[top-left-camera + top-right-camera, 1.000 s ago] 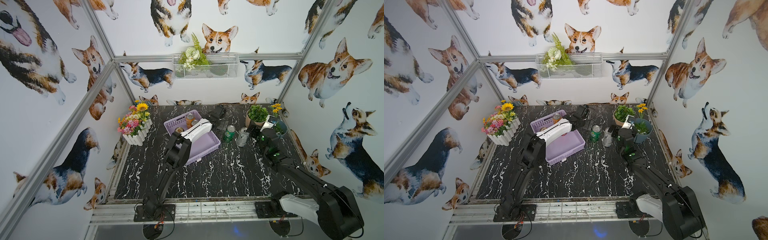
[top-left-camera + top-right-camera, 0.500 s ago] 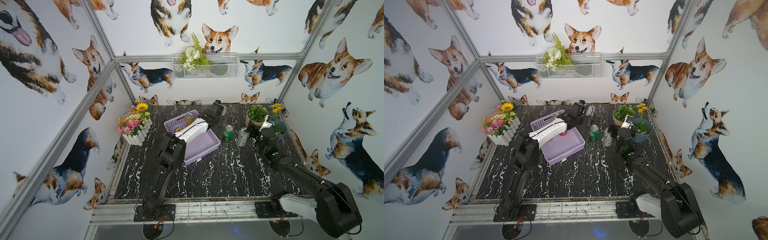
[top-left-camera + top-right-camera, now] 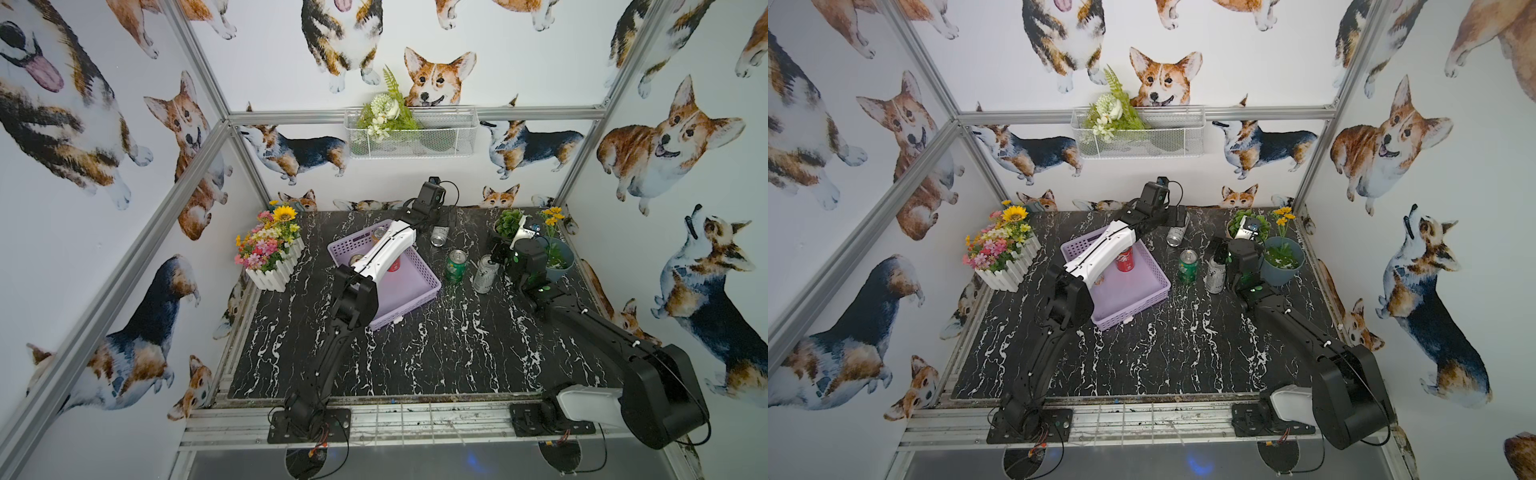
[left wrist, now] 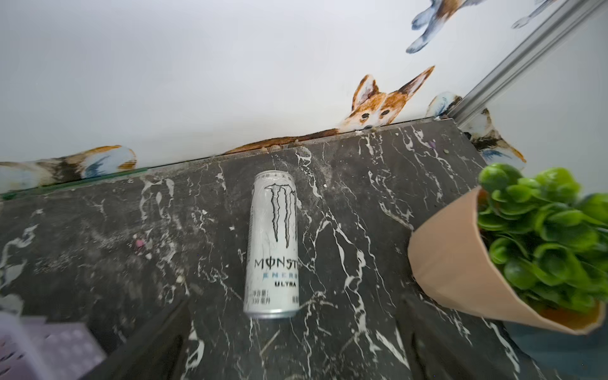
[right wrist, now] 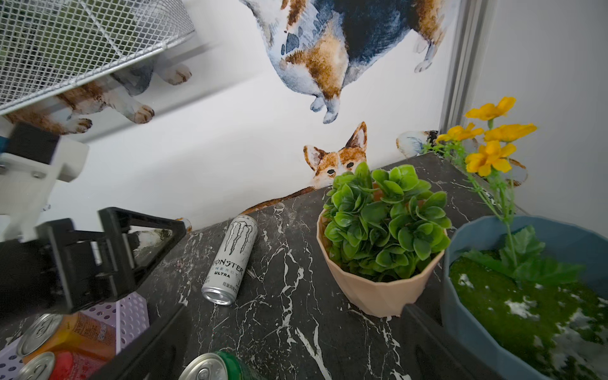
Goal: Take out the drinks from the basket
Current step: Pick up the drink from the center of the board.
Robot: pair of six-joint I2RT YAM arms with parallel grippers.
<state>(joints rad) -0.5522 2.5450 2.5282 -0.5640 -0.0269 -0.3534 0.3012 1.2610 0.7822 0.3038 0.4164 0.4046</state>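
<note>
Clock: 12 o'clock is the far wall in both top views, 6 o'clock the arm bases.
Basket: the lavender basket (image 3: 415,291) sits askew on the marble table (image 3: 415,365), at about 10 o'clock from the table's centre.
In the basket: the red can (image 3: 1125,260) stands near the middle. The orange can (image 3: 379,233) is at the 12 o'clock corner. A third can (image 3: 356,259) shows only its top, at 9 o'clock of the red one beside the left arm's white link (image 3: 386,249); its colour is unclear.
Out of the basket: the lying silver can (image 4: 273,246) is on its side at 1 o'clock of the basket. The green can (image 3: 456,266) stands at 3 o'clock of the basket. The standing silver can (image 3: 485,273) is just beside the green one, at its 3 o'clock.
Left tool: the left gripper (image 4: 296,306) is spread wide and holds nothing. Its fingers (image 4: 158,339) hang above and just short of the lying silver can's near end without clamping it.
Right tool: the right gripper (image 5: 292,306) is spread wide and empty, just beside the standing silver can at its 2 o'clock.
Surroundings: a peach pot (image 5: 371,296) and a blue pot (image 5: 467,312) stand toward 2 o'clock. A flower box (image 3: 270,253) is at 9 o'clock of the basket, and a wire basket (image 3: 411,137) hangs on the far wall.
</note>
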